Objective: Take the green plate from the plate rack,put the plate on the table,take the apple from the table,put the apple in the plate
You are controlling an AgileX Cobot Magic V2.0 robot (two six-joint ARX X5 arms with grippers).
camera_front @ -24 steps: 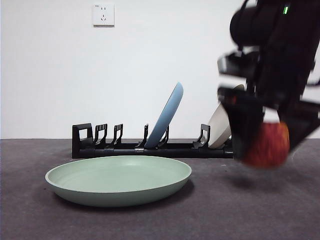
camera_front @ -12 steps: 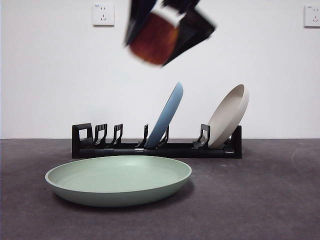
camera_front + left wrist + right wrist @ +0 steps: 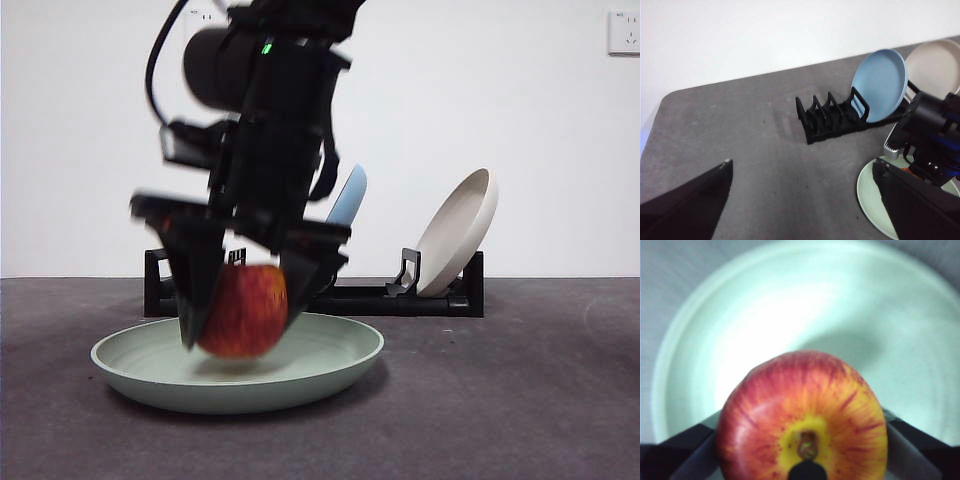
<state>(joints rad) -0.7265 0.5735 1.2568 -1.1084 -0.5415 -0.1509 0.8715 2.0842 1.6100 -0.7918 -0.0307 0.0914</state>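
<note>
Red, yellow-streaked apple (image 3: 802, 425) (stem up) pinched by right end effector (image 3: 240, 310) over green plate (image 3: 330, 365).

Matte green plate (image 3: 320, 372), glossy streaked apple (image 3: 802, 430), mottled matte table (image 3: 500, 420).

The green plate (image 3: 320, 355) lay flat on the dark grey table (image 3: 520, 400), wide, shallow and a pale matte sage, just in front of the plate rack (image 3: 400, 298). The rack was long, low and black, with upright slotted holders along its base. The apple (image 3: 243, 311) was red with yellow-orange streaks spreading from its stem. It hung upright, stem upward, low over the middle of the plate, gripped on both sides. Whether it touched the plate was unclear.
</note>
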